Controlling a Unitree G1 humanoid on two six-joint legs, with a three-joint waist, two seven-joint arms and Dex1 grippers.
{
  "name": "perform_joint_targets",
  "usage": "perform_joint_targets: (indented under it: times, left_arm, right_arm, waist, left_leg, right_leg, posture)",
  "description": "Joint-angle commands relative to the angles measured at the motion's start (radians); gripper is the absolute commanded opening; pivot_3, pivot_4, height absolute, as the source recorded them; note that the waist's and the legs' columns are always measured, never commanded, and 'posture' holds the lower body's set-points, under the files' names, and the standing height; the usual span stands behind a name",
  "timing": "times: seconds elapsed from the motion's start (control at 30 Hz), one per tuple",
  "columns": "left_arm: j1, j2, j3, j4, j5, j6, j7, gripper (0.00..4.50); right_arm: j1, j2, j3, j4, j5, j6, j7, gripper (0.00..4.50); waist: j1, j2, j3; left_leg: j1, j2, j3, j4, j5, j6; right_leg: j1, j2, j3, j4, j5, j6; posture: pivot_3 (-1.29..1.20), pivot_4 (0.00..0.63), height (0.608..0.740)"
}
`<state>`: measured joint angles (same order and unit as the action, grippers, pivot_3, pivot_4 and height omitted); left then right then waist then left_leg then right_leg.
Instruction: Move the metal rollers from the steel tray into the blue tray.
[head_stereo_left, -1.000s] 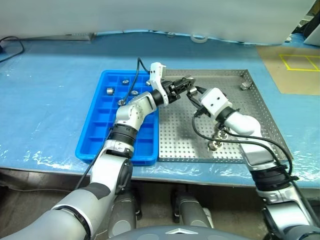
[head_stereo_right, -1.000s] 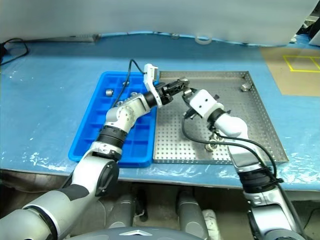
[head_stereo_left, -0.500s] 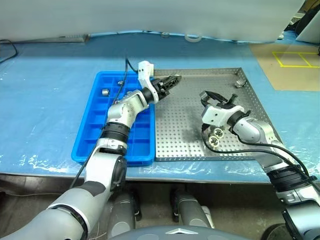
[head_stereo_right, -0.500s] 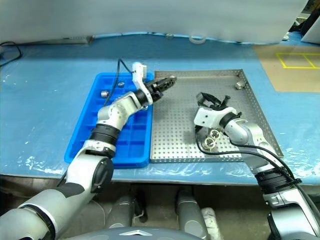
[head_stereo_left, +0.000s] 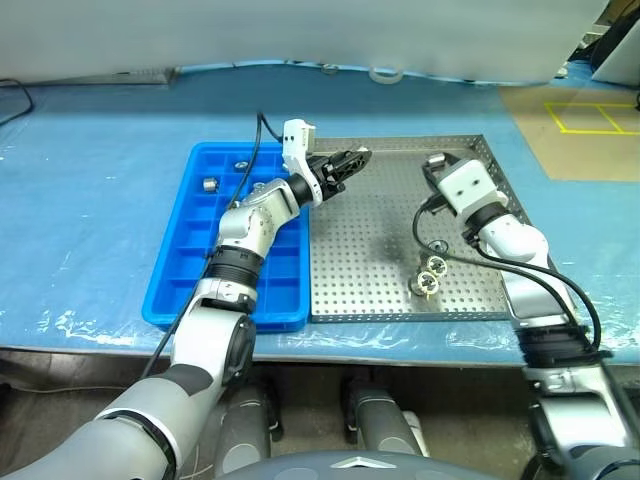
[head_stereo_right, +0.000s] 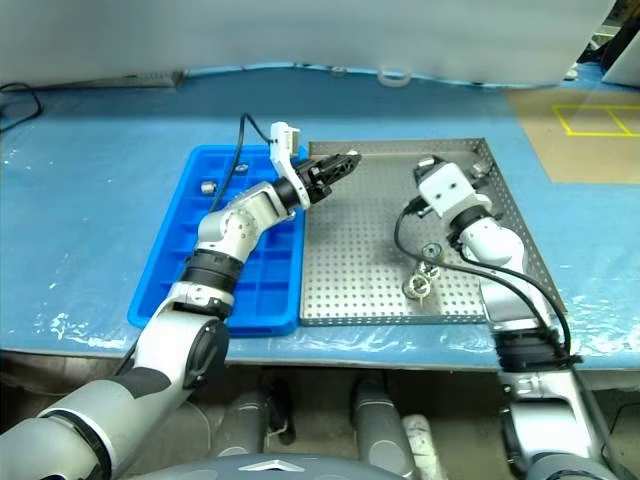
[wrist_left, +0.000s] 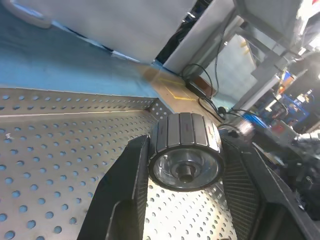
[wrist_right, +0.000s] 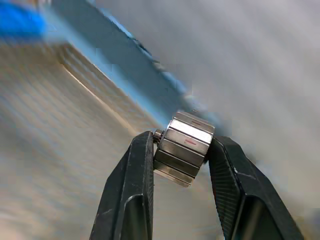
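The steel tray (head_stereo_left: 370, 250) lies in the middle of the table, with the blue tray (head_stereo_left: 180, 270) against its left side. My left gripper (head_stereo_left: 352, 159) hovers over the steel tray's far left part, shut on a metal roller (wrist_left: 186, 157) held end-on between its fingers. Above the tray's far right part, my right gripper (head_stereo_left: 432, 163) is shut on another roller (wrist_right: 183, 148). A few loose rollers (head_stereo_left: 430, 277) lie near the steel tray's front right. Two rollers (head_stereo_left: 210, 183) sit in far compartments of the blue tray.
Blue sheeting covers the table. A roll of tape (head_stereo_left: 385, 74) lies at the far edge, and a brown board with yellow lines (head_stereo_left: 585, 135) sits at the far right. A black cable (head_stereo_left: 262, 135) runs from my left wrist across the blue tray.
My right gripper has drawn away from the left gripper's tip, swung right across the steel tray and now sits higher by its far right part. The left gripper has hardly moved. The camera shifted.
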<state>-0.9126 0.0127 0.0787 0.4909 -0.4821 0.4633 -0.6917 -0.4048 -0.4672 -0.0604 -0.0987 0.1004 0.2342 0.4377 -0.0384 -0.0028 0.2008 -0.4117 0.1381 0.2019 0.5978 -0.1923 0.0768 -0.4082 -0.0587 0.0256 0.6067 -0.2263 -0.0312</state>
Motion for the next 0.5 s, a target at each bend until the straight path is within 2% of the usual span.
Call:
perform_joint_targets:
  times: [0.03, 0.1, 0.2, 0.4, 0.5]
  left_arm:
    - [0.06, 0.097, -0.078, -0.205, 0.034, -0.045, -0.135, 1.74]
    - [0.088, 0.142, -0.099, -0.254, 0.044, -0.057, -0.164, 1.74]
    - [0.108, 0.216, -0.078, -0.294, 0.047, -0.063, -0.178, 1.74]
    - [0.189, 0.307, -0.071, -0.345, 0.092, -0.081, -0.143, 1.74]
    - [0.31, 0.373, -0.075, -0.428, 0.097, -0.069, -0.17, 1.74]
  right_arm:
    - [0.006, 0.002, -0.095, -0.171, 0.262, 0.231, 0.08, 1.16]
    - [0.018, -0.004, -0.095, -0.176, 0.28, 0.283, 0.078, 1.16]
    - [0.049, -0.024, -0.022, -0.113, 0.178, 0.284, 0.045, 1.16]
    - [0.094, 0.025, 0.022, -0.089, 0.175, 0.279, 0.047, 1.16]
    - [0.108, 0.04, 0.038, -0.081, 0.173, 0.278, 0.051, 1.16]
  waist:
    - [0.001, 0.001, 0.001]
    - [0.007, 0.001, 0.0]
    - [0.021, 0.001, 0.0]
    - [0.026, 0.002, 0.001]
    - [0.022, 0.002, 0.001]
  left_leg:
    - [0.0, 0.0, 0.0, 0.0, 0.0, 0.0]
    - [0.0, 0.001, 0.0, 0.0, 0.0, -0.001]
    - [0.002, 0.001, 0.0, 0.0, 0.001, -0.002]
    - [0.002, 0.0, 0.0, -0.001, 0.002, -0.006]
    - [0.002, 0.0, 0.0, -0.002, 0.002, -0.006]
  right_leg:
    - [0.0, 0.0, 0.0, 0.0, 0.0, 0.0]
    - [0.001, 0.0, -0.002, 0.0, 0.0, 0.0]
    - [0.003, 0.0, -0.002, 0.0, 0.0, 0.0]
    - [0.002, -0.001, -0.002, 0.0, 0.0, 0.0]
    - [0.002, 0.0, -0.002, -0.001, 0.0, 0.0]
  posture:
    - [-0.27, 0.15, 0.74]
    - [-0.27, 0.15, 0.74]
    - [-0.26, 0.15, 0.74]
    - [-0.24, 0.15, 0.74]
    - [-0.23, 0.15, 0.74]
